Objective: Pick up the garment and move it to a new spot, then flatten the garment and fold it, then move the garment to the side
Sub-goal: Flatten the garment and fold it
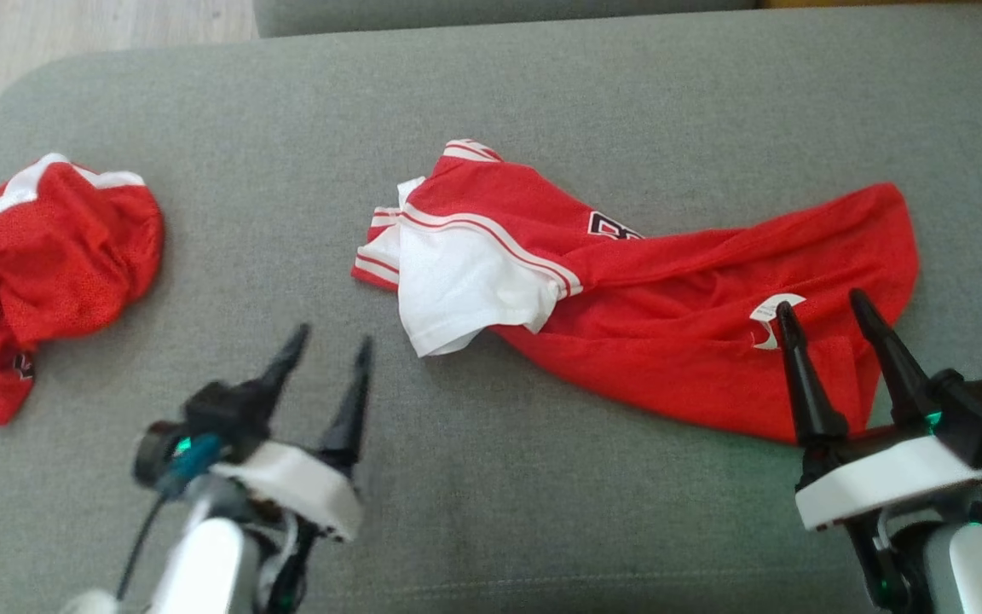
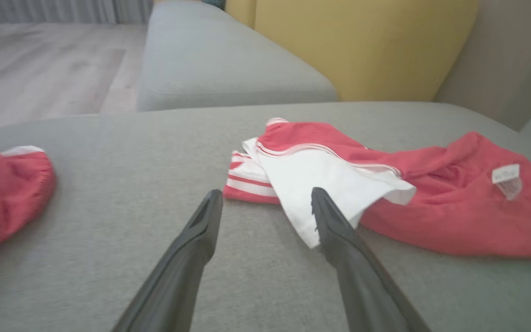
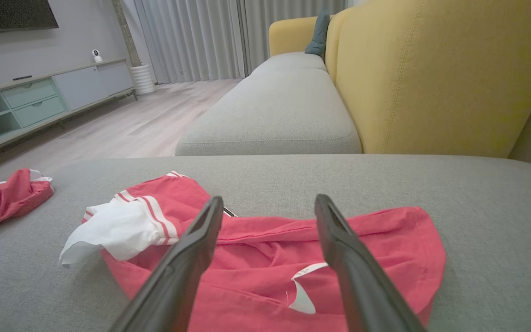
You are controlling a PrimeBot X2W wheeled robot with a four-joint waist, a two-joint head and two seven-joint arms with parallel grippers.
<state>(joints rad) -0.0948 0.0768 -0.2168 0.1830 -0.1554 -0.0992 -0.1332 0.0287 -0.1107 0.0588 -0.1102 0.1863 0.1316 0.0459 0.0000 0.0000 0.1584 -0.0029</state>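
Grey sofa cushion (image 1: 542,102) carries everything, with a yellow backrest (image 3: 431,69) rising beyond the garment. That garment (image 1: 670,341), red with a white panel (image 1: 465,290) and striped trim, lies crumpled and drawn out sideways in the middle of the cushion. Well apart from it, on the robot's left, sits a second red bundle (image 1: 48,256).

I judge the first step, the pick-up, to be in hand, with no grasp made. The right gripper (image 1: 822,301) is over the garment's right end, fingers apart at its white label (image 2: 506,180). The left gripper (image 1: 333,335), fingers apart too, is just short of the white panel. Next, each must come down onto cloth and close on a fold.

The label's print is too small to read. A black-and-white emblem (image 1: 610,226) near the garment's far edge is half folded under and illegible.
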